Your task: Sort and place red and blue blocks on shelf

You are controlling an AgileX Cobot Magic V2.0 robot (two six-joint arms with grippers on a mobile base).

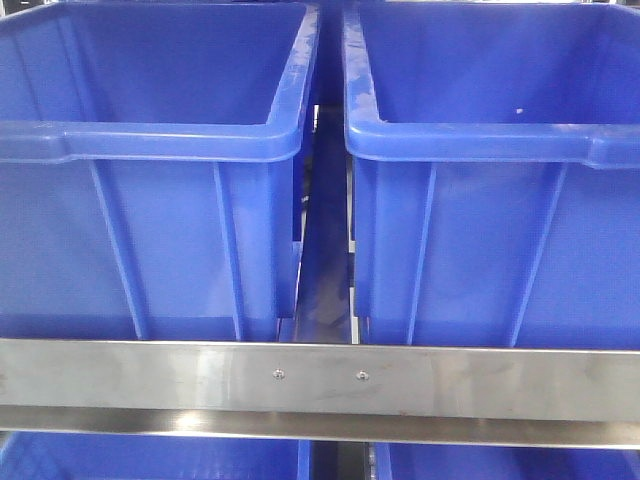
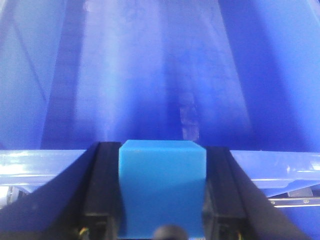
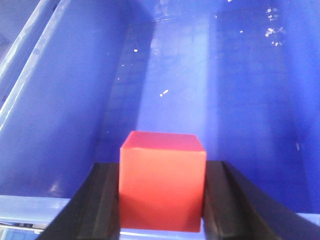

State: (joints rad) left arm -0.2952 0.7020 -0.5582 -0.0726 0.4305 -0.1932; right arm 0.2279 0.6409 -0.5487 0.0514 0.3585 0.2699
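In the left wrist view the blue block sits clamped between the two black fingers of my left gripper, held just above the rim of a big blue bin. The right wrist view shows the red block squeezed between the black fingers of my right gripper, over the near rim and open inside of another blue bin. The shelf shows in the front view as a brushed-steel rail with two small screws. Neither gripper nor either block appears in the front view.
Two large blue bins stand side by side on the shelf, the left bin and the right bin, with a narrow gap between them. The tops of more blue bins show below the rail.
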